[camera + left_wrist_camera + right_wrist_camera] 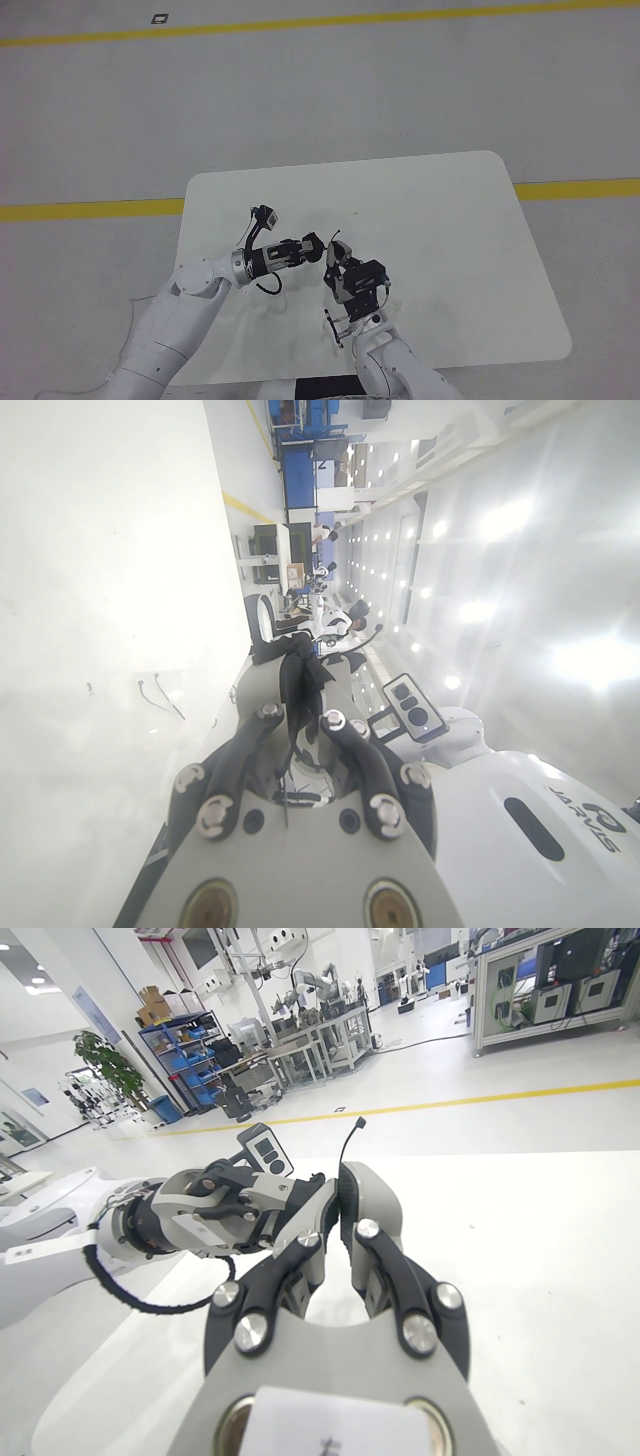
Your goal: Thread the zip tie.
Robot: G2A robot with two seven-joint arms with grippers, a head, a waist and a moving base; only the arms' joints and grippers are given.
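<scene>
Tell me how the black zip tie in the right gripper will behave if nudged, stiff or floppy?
Probably springy, not limp: the zip tie stands up from the right gripper in a gentle curve, unsupported. Likely very light, being so thin. Its head end would probably flex aside when pushed.

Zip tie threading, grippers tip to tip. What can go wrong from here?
1. The thin black plastic zip tie is pinched low in the right gripper; its head stands free on a bendy strap and may deflect.
2. The left gripper sits tip to tip with it, so the two could clash.
3. A dropped tie could mix with the spare black ties on the white table.
</scene>
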